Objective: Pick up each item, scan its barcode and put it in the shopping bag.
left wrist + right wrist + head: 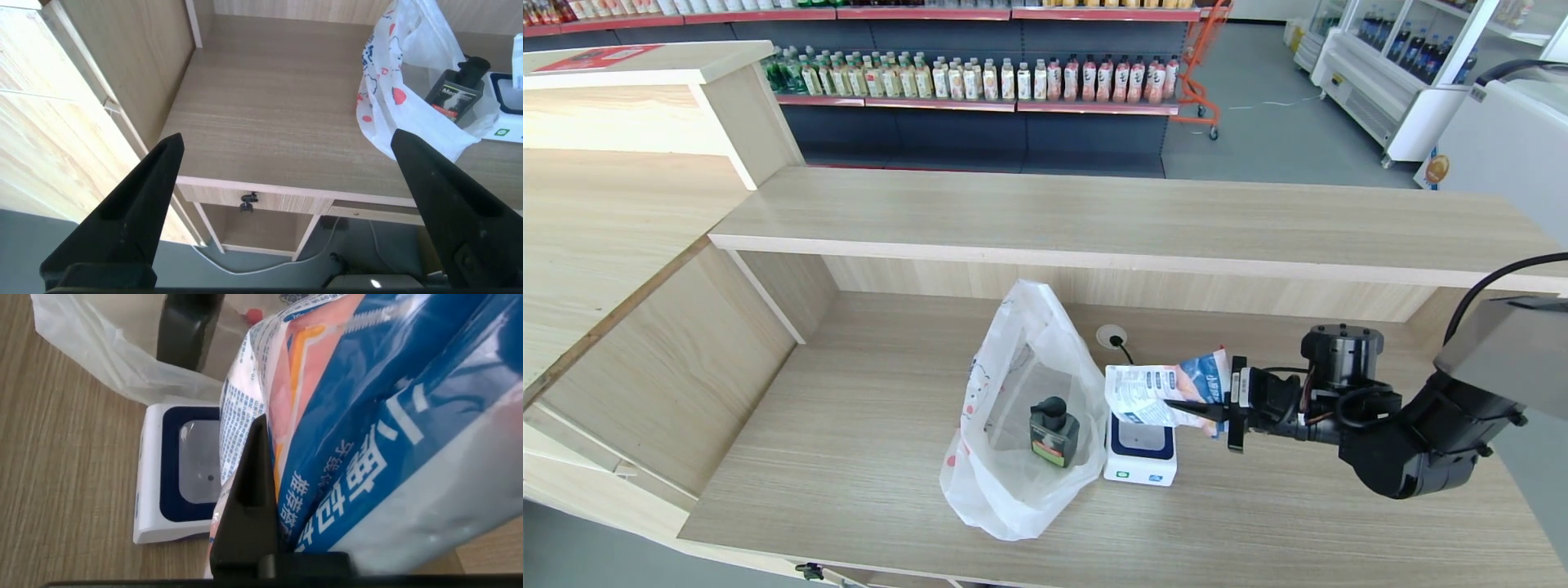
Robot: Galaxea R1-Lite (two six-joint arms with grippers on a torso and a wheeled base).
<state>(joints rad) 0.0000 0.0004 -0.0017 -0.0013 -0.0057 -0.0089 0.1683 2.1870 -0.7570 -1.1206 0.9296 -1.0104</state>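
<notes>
My right gripper [1205, 406] is shut on a blue, white and orange packet of dental floss picks, held flat just above the white barcode scanner [1140, 451] with its dark blue window. In the right wrist view the packet [384, 433] hangs over the scanner [176, 478]. The white plastic shopping bag [1013, 408] stands open left of the scanner, touching it, with a dark pump bottle [1054, 431] inside. My left gripper [286, 204] is open, off the counter's front edge, with the bag [400, 82] and the bottle [458, 90] far from it.
The wooden counter [849, 425] is walled at the left and has a raised shelf [1135, 220] behind. A cable port [1112, 336] sits behind the scanner. Store shelves with bottles [980, 77] stand beyond.
</notes>
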